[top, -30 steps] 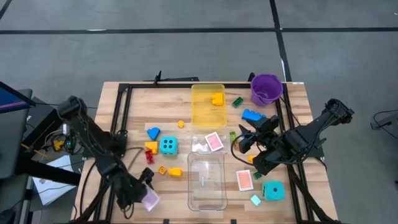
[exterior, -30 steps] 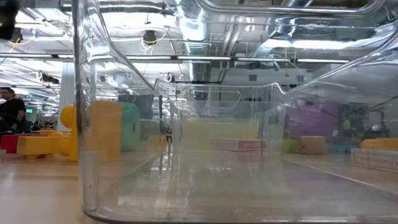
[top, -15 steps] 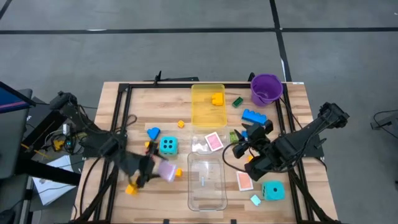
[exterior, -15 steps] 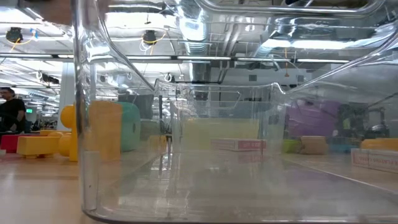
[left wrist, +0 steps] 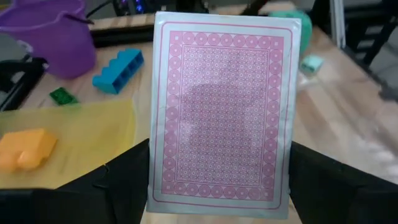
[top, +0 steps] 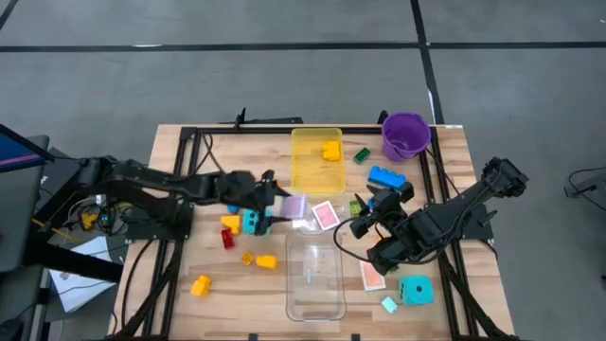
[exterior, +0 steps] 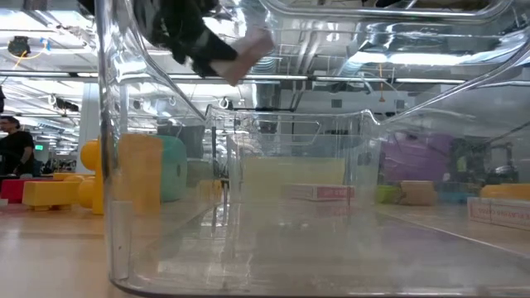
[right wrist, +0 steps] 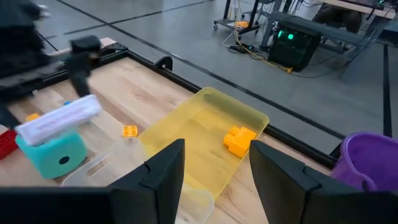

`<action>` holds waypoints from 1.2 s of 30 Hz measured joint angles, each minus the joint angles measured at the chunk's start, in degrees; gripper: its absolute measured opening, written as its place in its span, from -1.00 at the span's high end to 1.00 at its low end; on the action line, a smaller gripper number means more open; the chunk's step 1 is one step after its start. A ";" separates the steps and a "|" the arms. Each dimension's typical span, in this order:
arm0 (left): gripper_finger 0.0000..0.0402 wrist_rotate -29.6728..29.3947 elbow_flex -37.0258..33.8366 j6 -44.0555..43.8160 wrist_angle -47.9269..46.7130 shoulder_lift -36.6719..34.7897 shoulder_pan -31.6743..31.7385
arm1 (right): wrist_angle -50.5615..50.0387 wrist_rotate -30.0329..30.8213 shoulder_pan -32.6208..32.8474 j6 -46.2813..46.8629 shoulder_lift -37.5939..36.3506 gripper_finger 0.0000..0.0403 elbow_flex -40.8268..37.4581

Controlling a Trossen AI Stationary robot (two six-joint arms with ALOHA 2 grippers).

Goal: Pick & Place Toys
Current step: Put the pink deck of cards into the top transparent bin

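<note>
Left gripper (top: 281, 206) has carried its card deck (top: 292, 207) to table centre.

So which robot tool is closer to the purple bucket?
The right one. The right tool sits just below the purple bucket, near the blue brick. The left tool hangs mid-table, holding a playing card.

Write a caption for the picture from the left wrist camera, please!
Left gripper holding up a pink-backed playing card near the yellow-tinted plastic tray.
</note>
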 joint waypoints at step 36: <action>-0.51 8.22 9.18 -5.33 -5.26 21.69 6.95 | -0.60 0.07 -0.71 0.00 0.00 0.14 0.00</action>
